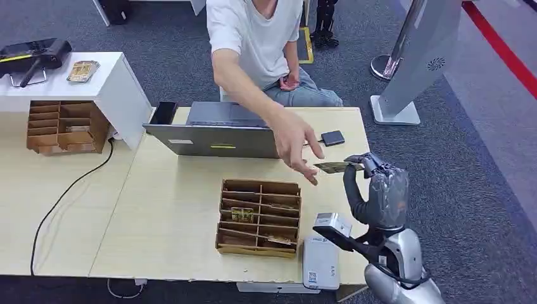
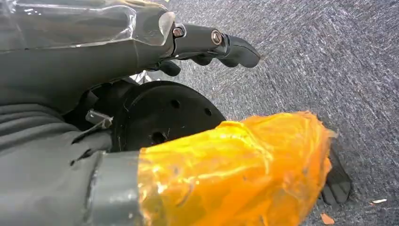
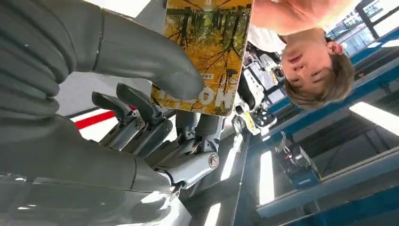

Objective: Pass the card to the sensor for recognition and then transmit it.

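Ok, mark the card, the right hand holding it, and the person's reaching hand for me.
card (image 3: pixel 207 52), right wrist view, on its printed yellow face.
right hand (image 1: pixel 380 190), head view, on the back of the hand.
person's hand (image 1: pixel 294 139), head view, on the back of the hand.

1. card (image 3: pixel 207 52): yellow-orange autumn trees with dark trunks, pale letters along one end.
2. right hand (image 1: pixel 379 190): dark grey, with darker fingers (image 3: pixel 136 101), on a silver arm.
3. left hand (image 2: pixel 141 52): grey, its thumb wrapped in orange film.
4. worktop (image 1: pixel 171 190): pale wood.
5. tray (image 1: pixel 259 218): brown cardboard.
6. laptop (image 1: pixel 215 136): grey.
7. floor (image 1: pixel 481 145): grey-blue carpet with a red stripe.
8. person's shirt (image 1: pixel 253 31): white.
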